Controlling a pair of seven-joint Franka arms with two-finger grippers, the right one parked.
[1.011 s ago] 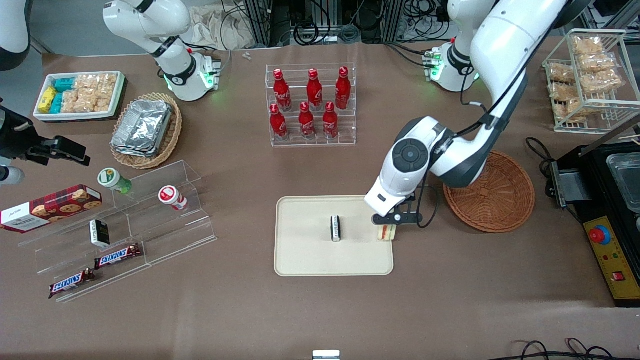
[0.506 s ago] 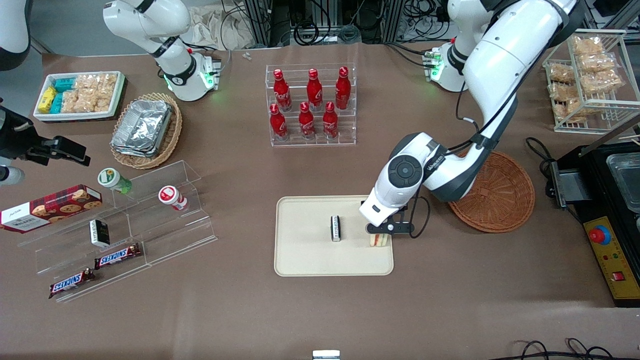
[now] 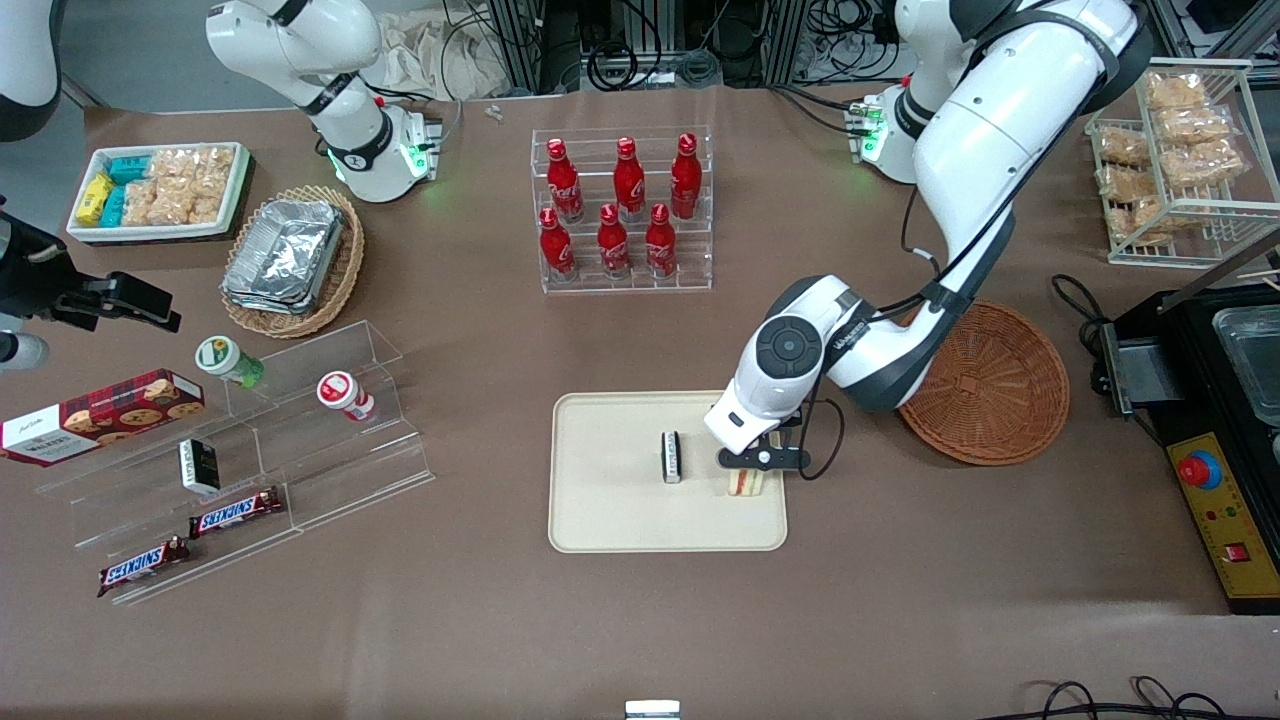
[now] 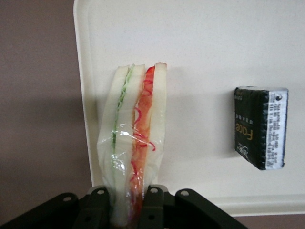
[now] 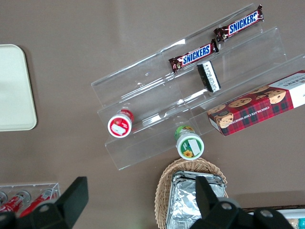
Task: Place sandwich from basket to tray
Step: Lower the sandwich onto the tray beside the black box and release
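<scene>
The gripper (image 3: pixel 745 472) is clenching the sandwich (image 3: pixel 744 483) by 1 end, holding it over the tray (image 3: pixel 610 520) beside the black packet (image 3: pixel 671 457). It should be lowering gently and releasing only once the bread is touching.

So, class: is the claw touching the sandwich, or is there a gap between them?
Touching. The left wrist view shows the claw shut on the sandwich, its fingers pressing the wrapped bread from both sides above the tray.
</scene>
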